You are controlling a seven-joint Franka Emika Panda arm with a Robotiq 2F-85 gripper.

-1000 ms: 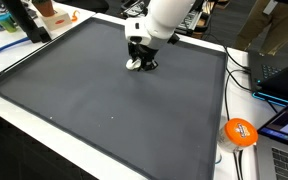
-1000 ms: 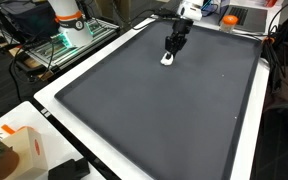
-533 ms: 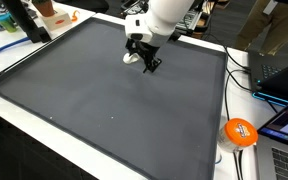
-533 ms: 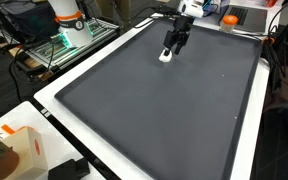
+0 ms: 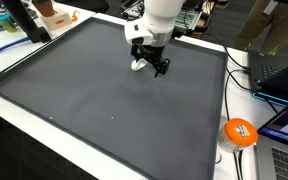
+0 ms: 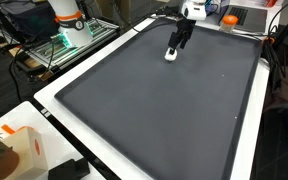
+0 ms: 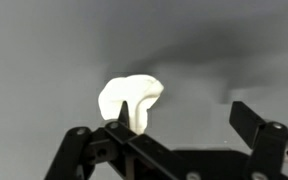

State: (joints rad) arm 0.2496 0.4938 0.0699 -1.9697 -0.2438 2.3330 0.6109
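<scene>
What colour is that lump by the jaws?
The lump is white; the wrist view shows it best.

1 white obj [image 5: 137,65], 1 grey mat [image 5: 104,105], 1 orange item [image 5: 240,131]

White lump [image 7: 131,98]; dark grey mat [image 5: 94,95]; black tool [image 7: 181,110].

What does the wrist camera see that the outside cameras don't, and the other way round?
Only the wrist view shows the white lump up close and bumpy, with the gripper jaws spread wide around empty air. Only an exterior view shows the white arm and the orange round thing off to the side. Both show the lump stuck to one jaw over the dark mat.
</scene>
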